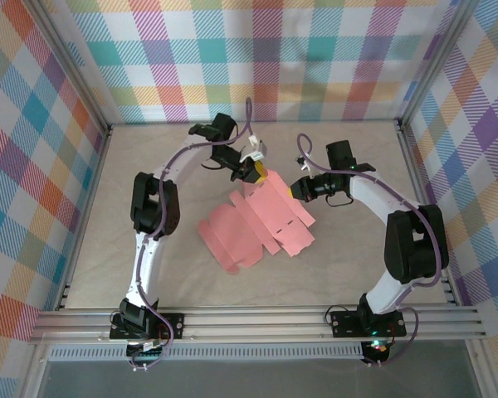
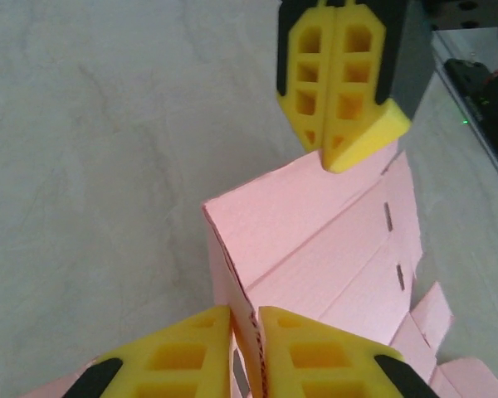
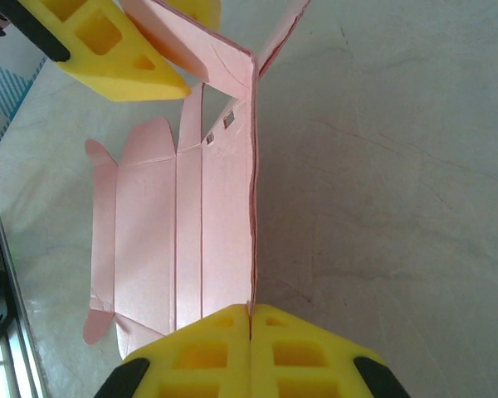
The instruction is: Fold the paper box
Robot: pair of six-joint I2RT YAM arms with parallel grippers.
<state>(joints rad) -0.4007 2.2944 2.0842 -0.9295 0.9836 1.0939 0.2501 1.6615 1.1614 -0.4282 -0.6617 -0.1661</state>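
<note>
Salmon-pink die-cut card, the paper box (image 1: 257,225), lies partly on the pale table (image 1: 336,253), with one panel raised between the jaws. The left jaws are part open around the card and the right jaws are clamped on its edge. The card could be torn or pulled free by uneven tension.

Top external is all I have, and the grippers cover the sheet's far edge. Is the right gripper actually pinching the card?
Observer: Yes, the right gripper is shut on a raised panel edge of the paper box.
Operator: And the left?
Observer: The left gripper is part open around that panel's other end, at a folded corner.
Operator: Any slots cut in it?
Observer: Yes, four small slots show in the card.
</note>
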